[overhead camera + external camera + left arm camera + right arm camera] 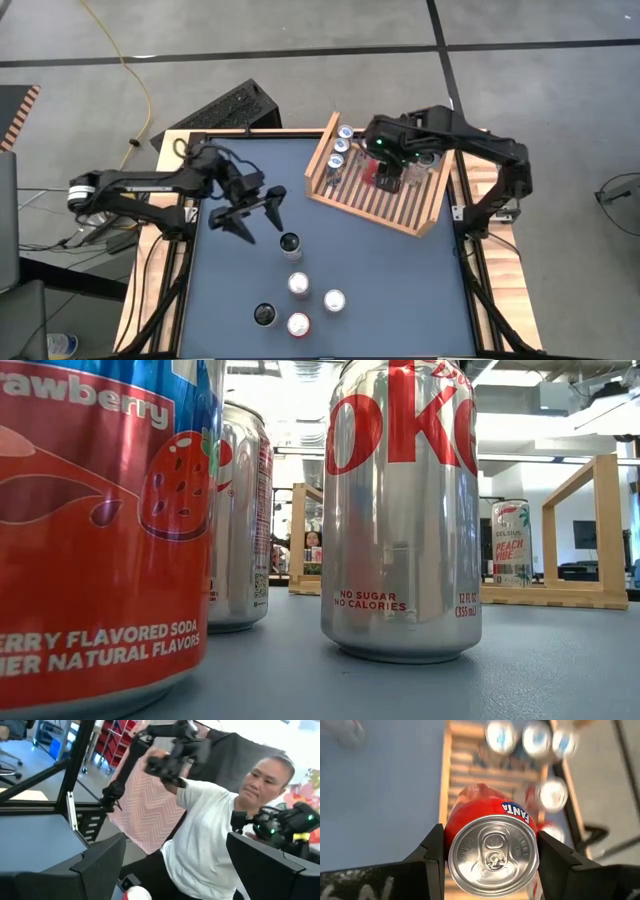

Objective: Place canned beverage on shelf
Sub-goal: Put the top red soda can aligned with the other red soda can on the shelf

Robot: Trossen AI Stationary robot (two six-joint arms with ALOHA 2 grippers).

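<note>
The shelf [380, 190], a light wooden rack with a slatted base and raised side boards, sits at the far right corner of the dark blue worktop [400, 280], turned at a slight angle. The right claw [388, 178] hangs over the middle of the shelf and pinches a red Fanta can [492, 845] by its sides, one dark finger [434, 852] pressed against each flank; the right wrist view looks straight down on the can's silver lid, with the slats of the shelf below it. Whether the can's base already touches the slats cannot be told. Three silver-topped cans [339, 146] stand in a row along the shelf's left side board, and in the right wrist view a fourth can [552, 795] shows just beside the held one.

The left claw [250, 215] hovers over the worktop well to the left of the shelf, its fingers spread wide with nothing between them. Nearer the front edge than the shelf, five loose cans stand upright on the worktop: a dark-topped can [290, 243] closest to the left claw, then a cluster of four [300, 305] farther forward.

From worktop height, a strawberry soda can [100, 530] and a Diet Coke can [400, 510] fill the foreground, with the shelf far behind them. A person in a white shirt [210, 835] shows beyond the worktop in the left wrist view.
</note>
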